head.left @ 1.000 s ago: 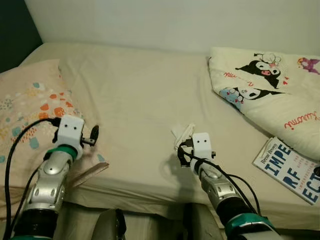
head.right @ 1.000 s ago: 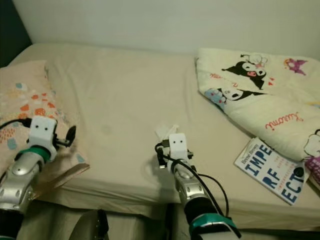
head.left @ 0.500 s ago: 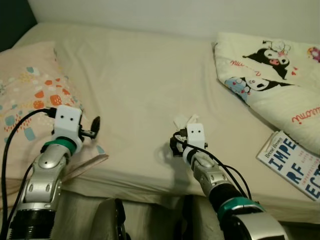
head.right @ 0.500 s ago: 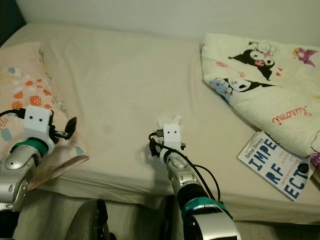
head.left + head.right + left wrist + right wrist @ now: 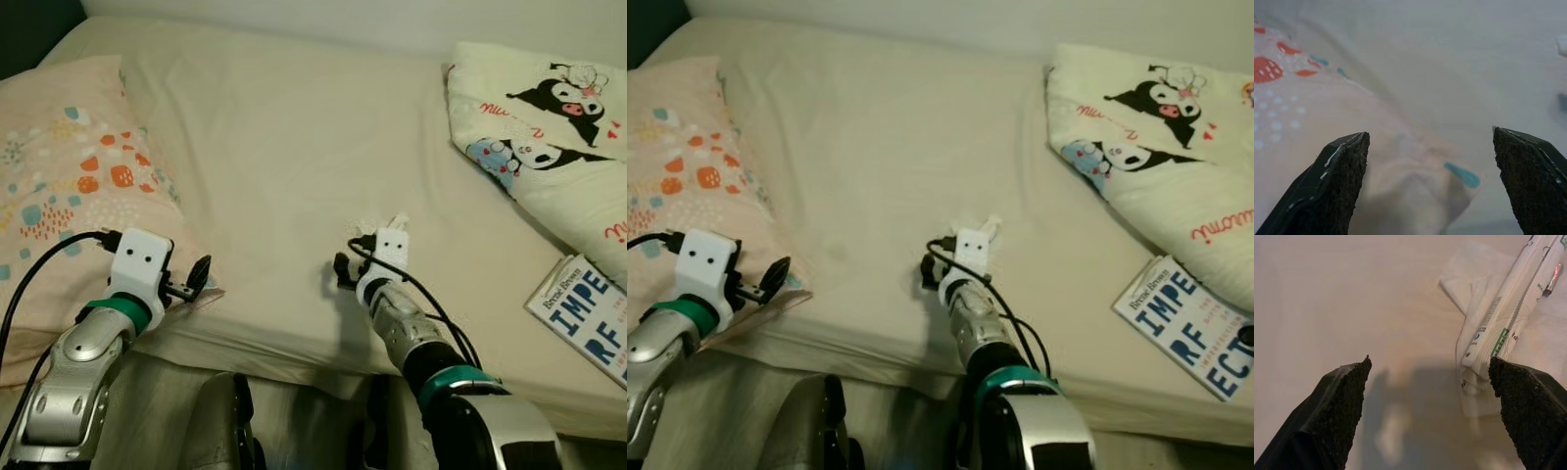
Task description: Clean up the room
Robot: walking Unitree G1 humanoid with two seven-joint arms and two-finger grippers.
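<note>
Left to right across the bed. The patterned pillow (image 5: 69,186) lies at the robot's left; its near corner sits just ahead of the left gripper (image 5: 1430,161), whose fingers stand wide apart and hold nothing. At centre, the right gripper (image 5: 1430,396) hangs low over the bare sheet (image 5: 284,147), jaws likewise spread and empty, with the crumpled white wrapper (image 5: 1498,318) lying on the sheet just beside one finger. Farther right lie the cartoon-print blanket (image 5: 549,127) and, near the mattress edge, a book (image 5: 588,318).

Compared with the frames a second earlier, the whole scene has slid in the head views, so the camera has moved; relative to the bed, the right gripper has advanced closer to the wrapper, while the left has dropped toward the pillow corner. This suggests the pickup of the wrapper is imminent but not begun.

The head views show the wrapper mostly hidden behind the right wrist housing; the right wrist view reveals its printed strip and folded paper, though its exact nature remains uncertain. The left wrist view is soft and adds just the pillow corner.
</note>
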